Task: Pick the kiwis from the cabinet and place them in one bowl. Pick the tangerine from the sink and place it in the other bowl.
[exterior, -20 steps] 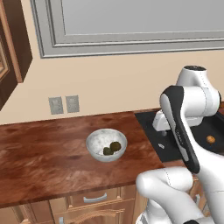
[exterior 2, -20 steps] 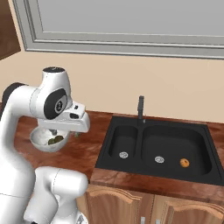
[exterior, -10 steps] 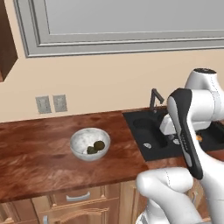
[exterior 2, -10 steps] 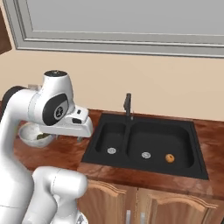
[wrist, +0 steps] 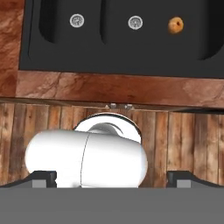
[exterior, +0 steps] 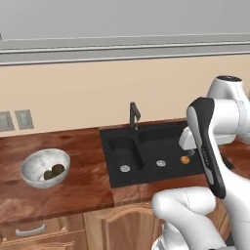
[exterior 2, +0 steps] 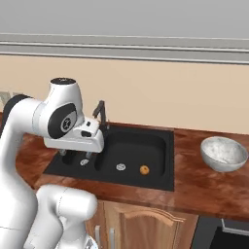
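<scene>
Gripper point(wrist: 112, 178) open; view shifted toward sink point(exterior: 156, 151)

Beige wall point(exterior: 88, 93) w/ grey window ledge point(exterior: 122, 51) above; reddish wood counter point(exterior: 73, 188); wall outlets point(exterior: 14, 120) at left; wood base cabinets point(exterior 2: 146, 226); plank floor point(wrist: 192, 140).

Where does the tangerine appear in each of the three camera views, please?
Left base view: the tangerine lies right of centre, in the sink's right basin.
Right base view: centre.
Hand view: top right.
Shared landmark: the round silver drain beside it.
</scene>
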You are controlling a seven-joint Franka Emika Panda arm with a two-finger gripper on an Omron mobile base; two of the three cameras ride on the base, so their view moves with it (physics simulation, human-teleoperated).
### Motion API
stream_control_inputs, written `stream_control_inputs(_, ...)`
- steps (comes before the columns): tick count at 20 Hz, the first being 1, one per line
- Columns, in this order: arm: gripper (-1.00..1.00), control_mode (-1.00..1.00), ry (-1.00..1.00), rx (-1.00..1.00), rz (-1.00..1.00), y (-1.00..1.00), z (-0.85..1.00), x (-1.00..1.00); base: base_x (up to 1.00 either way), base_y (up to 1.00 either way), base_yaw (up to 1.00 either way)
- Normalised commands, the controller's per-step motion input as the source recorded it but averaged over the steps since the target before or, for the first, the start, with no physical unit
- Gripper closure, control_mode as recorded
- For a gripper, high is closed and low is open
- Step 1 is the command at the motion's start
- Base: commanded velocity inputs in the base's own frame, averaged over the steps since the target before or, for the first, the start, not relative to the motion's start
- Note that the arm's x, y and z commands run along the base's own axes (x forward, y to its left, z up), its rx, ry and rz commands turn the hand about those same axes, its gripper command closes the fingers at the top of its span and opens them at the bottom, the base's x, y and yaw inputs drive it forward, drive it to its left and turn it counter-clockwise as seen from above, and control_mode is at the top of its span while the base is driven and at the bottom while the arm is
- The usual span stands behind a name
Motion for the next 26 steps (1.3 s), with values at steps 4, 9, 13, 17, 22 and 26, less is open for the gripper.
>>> stream_control_inputs(4, -1.0, 1.0, 0.0, 0.0, 0.0, 0.0, 0.0, 0.0, 0.0, -0.75, -0.02)
stream_control_inputs(9, -1.0, 1.0, 0.0, 0.0, 0.0, 0.0, 0.0, 0.0, 0.0, -0.77, -0.01)
stream_control_inputs(13, -1.0, 1.0, 0.0, 0.0, 0.0, 0.0, 0.0, 0.0, 0.0, -0.67, 0.0)
stream_control_inputs(17, -1.0, 1.0, 0.0, 0.0, 0.0, 0.0, 0.0, 0.0, 0.03, -0.64, 0.0)
stream_control_inputs(22, -1.0, 1.0, 0.0, 0.0, 0.0, 0.0, 0.0, 0.0, 0.22, -0.38, 0.0)
stream_control_inputs(26, -1.0, 1.0, 0.0, 0.0, 0.0, 0.0, 0.0, 0.0, 0.41, -0.11, 0.0)
